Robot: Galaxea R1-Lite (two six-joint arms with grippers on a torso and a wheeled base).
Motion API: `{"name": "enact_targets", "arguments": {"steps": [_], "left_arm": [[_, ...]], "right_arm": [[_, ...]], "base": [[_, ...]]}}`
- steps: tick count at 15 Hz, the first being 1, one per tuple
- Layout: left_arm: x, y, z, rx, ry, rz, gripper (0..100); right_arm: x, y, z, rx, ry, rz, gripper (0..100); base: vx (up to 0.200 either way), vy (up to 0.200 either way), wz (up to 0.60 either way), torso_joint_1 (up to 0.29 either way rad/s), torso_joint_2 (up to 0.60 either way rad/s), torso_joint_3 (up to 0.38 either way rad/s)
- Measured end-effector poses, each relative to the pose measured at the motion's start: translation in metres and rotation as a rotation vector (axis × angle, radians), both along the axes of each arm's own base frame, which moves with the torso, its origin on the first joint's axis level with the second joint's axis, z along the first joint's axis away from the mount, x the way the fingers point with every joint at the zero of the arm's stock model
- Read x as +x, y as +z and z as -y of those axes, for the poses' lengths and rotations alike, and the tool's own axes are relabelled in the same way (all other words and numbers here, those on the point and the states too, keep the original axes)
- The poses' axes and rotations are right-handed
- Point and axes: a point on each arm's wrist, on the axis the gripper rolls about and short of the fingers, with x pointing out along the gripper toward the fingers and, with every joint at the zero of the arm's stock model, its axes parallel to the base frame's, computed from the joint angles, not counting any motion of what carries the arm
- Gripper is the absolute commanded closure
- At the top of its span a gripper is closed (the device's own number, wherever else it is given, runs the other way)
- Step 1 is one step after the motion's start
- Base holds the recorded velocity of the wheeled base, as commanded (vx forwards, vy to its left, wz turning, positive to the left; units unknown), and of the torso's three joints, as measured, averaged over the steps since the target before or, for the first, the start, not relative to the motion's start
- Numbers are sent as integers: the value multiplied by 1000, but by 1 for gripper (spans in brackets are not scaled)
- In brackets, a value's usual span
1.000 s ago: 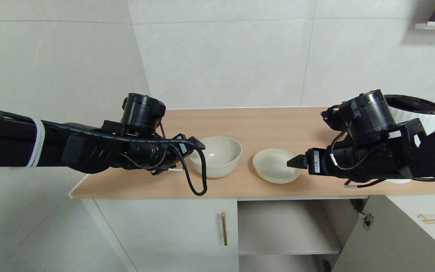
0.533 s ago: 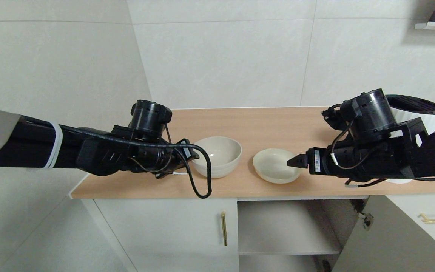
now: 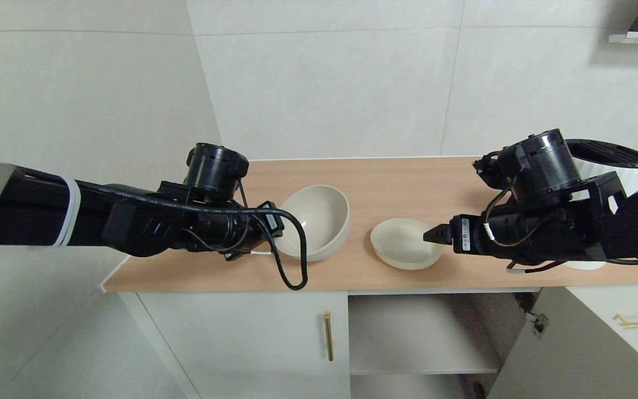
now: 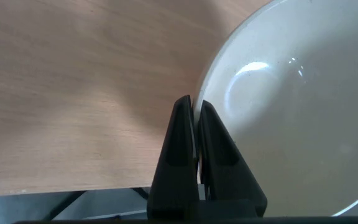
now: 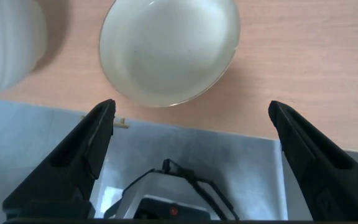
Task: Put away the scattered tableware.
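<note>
Clamped tight with the left gripper [image 4: 194, 109] on the rim of the deep cream bowl [image 3: 319, 221], now tipped up just ahead of the fingertips, where half a second ago sat flat on the wooden countertop [image 3: 402, 183]. Looks like grasp secured, lift starting. Spread wide at the right gripper [image 5: 191, 112], shallow bowl [image 5: 166, 50] resting just beyond, apparently untouched.

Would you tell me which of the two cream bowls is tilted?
The deeper cream bowl, its rim pinched by the left gripper; the shallow cream bowl sits flat.
</note>
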Motion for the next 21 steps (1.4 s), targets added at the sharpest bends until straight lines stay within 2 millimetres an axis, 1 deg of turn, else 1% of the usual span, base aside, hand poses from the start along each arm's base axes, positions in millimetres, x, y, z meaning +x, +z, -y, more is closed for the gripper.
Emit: {"name": "enact_targets", "arguments": {"steps": [2,5,8,10,12,14,20,21], "left_arm": [[-4,3,-1,-2,-5,-2,100],[-7,7,-2,-6,-7,7,100],[-8,10,-3,-10,-6,15,100],[-8,10,-3,-10,-6,16,100],[-8,11,-3,-11,-6,18,100],[-8,11,-3,-11,-5,18,100],[-8,11,-3,-11,-6,18,100],[-8,10,-3,-11,-5,18,100]], "right_arm": [[6,-4,-2,-43,-57,13,0],[25,-19,-10,-102,-159,65,0],[46,-37,-17,-85,-185,100,0],[54,-50,-17,-94,-194,88,0],[58,-58,-17,-106,-199,71,0],[60,-61,-17,-110,-201,64,0],[61,-63,-17,-110,-200,60,0],[61,-63,-17,-111,-199,59,100]], "base": [[0,0,0,0,0,0],[0,0,0,0,0,0],[0,0,0,0,0,0],[0,0,0,0,0,0],[0,0,0,0,0,0],[0,0,0,0,0,0],[0,0,0,0,0,0],[0,0,0,0,0,0]]}}
